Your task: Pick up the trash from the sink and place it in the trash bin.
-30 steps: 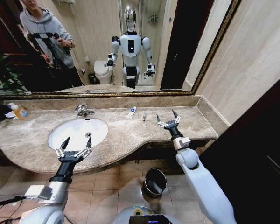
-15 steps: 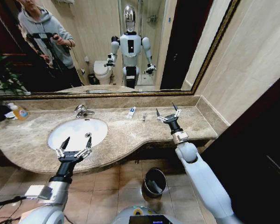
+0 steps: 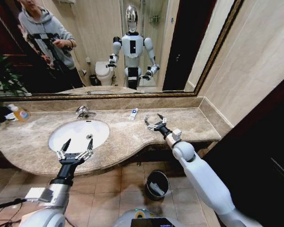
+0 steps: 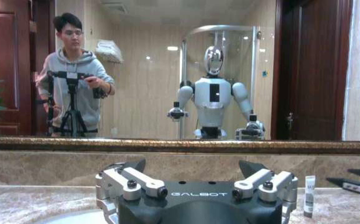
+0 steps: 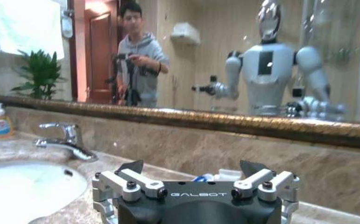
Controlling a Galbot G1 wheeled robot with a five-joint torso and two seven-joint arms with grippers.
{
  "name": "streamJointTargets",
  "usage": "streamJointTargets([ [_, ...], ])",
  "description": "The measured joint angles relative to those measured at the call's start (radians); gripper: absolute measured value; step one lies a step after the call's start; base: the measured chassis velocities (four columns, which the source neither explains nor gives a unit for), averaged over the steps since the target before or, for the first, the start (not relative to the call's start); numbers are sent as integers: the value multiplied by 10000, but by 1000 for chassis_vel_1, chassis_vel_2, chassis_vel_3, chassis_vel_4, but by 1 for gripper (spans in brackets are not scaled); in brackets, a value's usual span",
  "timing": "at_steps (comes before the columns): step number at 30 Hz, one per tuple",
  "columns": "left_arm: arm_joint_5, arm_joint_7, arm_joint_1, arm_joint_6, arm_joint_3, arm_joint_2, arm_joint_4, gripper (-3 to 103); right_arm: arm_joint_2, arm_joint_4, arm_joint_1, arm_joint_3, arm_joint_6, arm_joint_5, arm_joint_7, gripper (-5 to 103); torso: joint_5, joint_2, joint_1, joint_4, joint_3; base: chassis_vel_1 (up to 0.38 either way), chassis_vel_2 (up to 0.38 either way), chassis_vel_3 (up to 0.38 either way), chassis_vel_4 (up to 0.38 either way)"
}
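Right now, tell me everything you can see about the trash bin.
The trash bin is small, round and black with a shiny metallic rim. It stands upright and open on the tiled floor, below the countertop's front edge. Something pale lies inside; what it is cannot be told. Nothing touches it except the floor.

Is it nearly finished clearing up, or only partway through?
Partway, it seems. The sink looks empty and something pale lies in the bin. In hand: the right gripper hovers open over the counter near a white-blue tube. Left: the small clear piece of trash beside that tube. The left gripper waits open at the sink's front.
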Motion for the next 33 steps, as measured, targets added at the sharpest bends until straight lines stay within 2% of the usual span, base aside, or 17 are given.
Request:
streamJointTargets([
  [7, 0, 1, 0, 0, 0, 0, 0, 100, 363, -1522, 1255, -748, -464, 237, 199, 100, 1, 0, 0, -1, 0, 0, 0, 0, 0],
  [16, 0, 0, -1, 0, 0, 0, -1, 100, 1023, -3186, 2182, -1080, -360, -318, 351, 100, 0, 0, 2, 0, 1, 0, 0, 0, 0],
  [26, 0, 0, 0, 0, 0, 0, 0, 100, 1691, -4677, 2566, -1050, 465, -887, 401, 100, 0, 0, 1, 0, 1, 0, 0, 0, 0],
  [28, 0, 0, 0, 0, 0, 0, 0, 100, 1778, -4829, 2624, -1010, 593, -966, 349, 98, 0, 0, 2, 0, 1, 0, 0, 0, 0],
  [29, 0, 0, 0, 0, 0, 0, 0, 100, 1809, -4900, 2651, -991, 669, -1008, 294, 91, 0, 0, 1, 1, 1, 0, 0, 0, 0],
  [32, 0, 0, 0, 0, 0, 0, 0, 100, 1810, -4923, 2652, -987, 722, -1020, 276, 91, 0, 0, 1, 0, 0, 0, 0, 0, 0],
  [33, 0, 0, 0, 0, 0, 0, 0, 100, 1816, -4932, 2652, -987, 760, -1023, 276, 84, 0, 0, 0, -1, 0, 0, 0, 0, 0],
])
